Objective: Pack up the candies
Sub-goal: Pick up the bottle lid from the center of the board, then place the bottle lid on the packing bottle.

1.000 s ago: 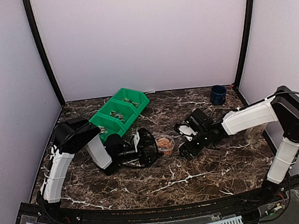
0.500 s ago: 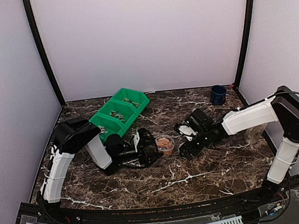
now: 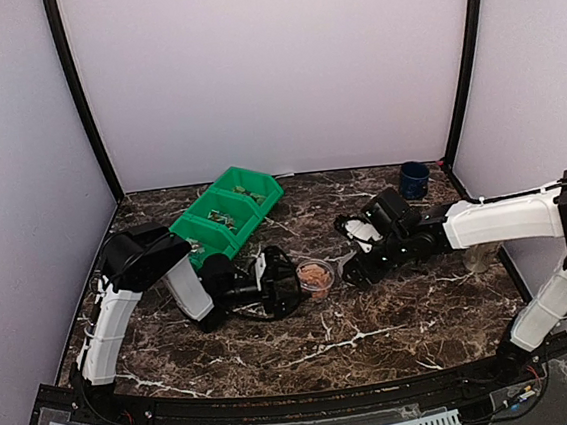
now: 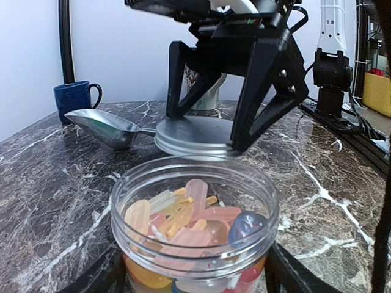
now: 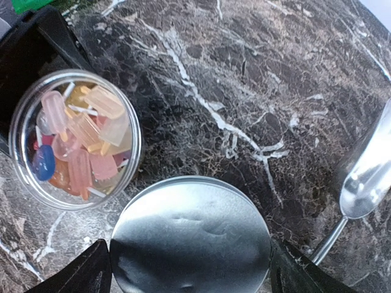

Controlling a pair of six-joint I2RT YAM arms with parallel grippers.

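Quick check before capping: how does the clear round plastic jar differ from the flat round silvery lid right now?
The clear round plastic jar is see-through, deep and open-topped, holding mixed-colour candies; the flat round silvery lid is opaque, shallow and bare. The jar stands between the left hand's fingers; the lid is held between the right hand's fingers, beside the jar, not on it. Both are round.

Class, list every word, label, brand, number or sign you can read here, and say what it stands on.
None can be read.
The white cup in the left wrist view bears a dark printed mark: too blurred and half hidden to read.
The clear jar, metal lid, scoop and blue mug show no lettering.
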